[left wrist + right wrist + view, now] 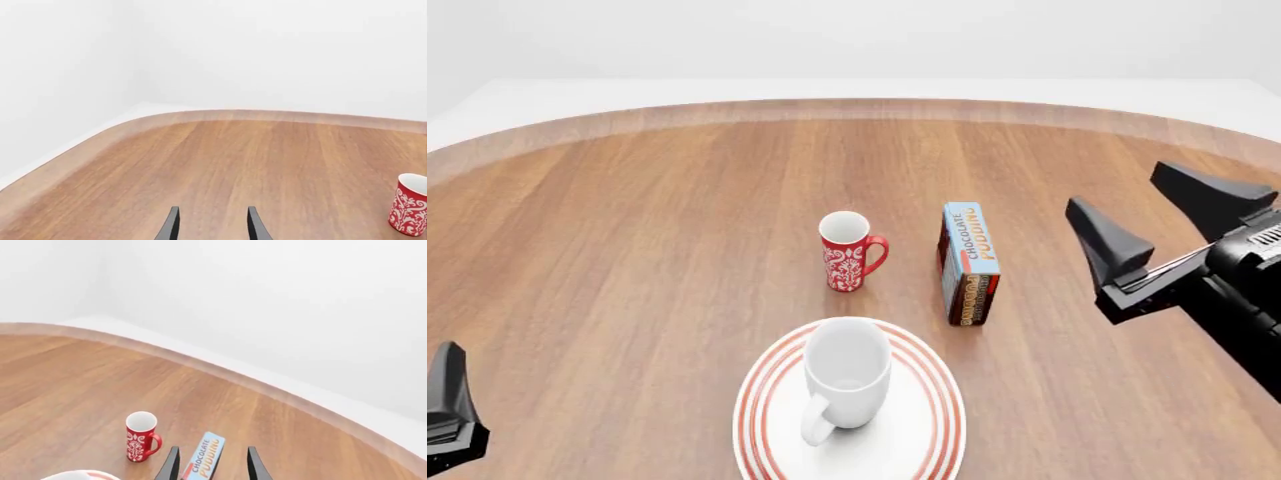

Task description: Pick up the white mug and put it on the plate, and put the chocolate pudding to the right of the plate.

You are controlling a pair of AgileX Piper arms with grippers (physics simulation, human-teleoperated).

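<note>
The white mug (847, 375) stands upright on the red-ringed plate (928, 440) at the front middle of the table, handle toward me. The chocolate pudding carton (970, 262) stands behind and right of the plate, blue lettered face up; it also shows in the right wrist view (203, 458). My right gripper (1168, 225) is open and empty, in the air to the right of the carton. My left gripper (447, 405) sits low at the front left, only partly in the front view; its fingers (172, 225) stand apart with nothing between them.
A red mug with white pattern (849, 252) stands upright just behind the plate, left of the carton; it also shows in the left wrist view (408, 204) and right wrist view (141, 436). The wooden table's curved far edge (854, 108) runs along the back.
</note>
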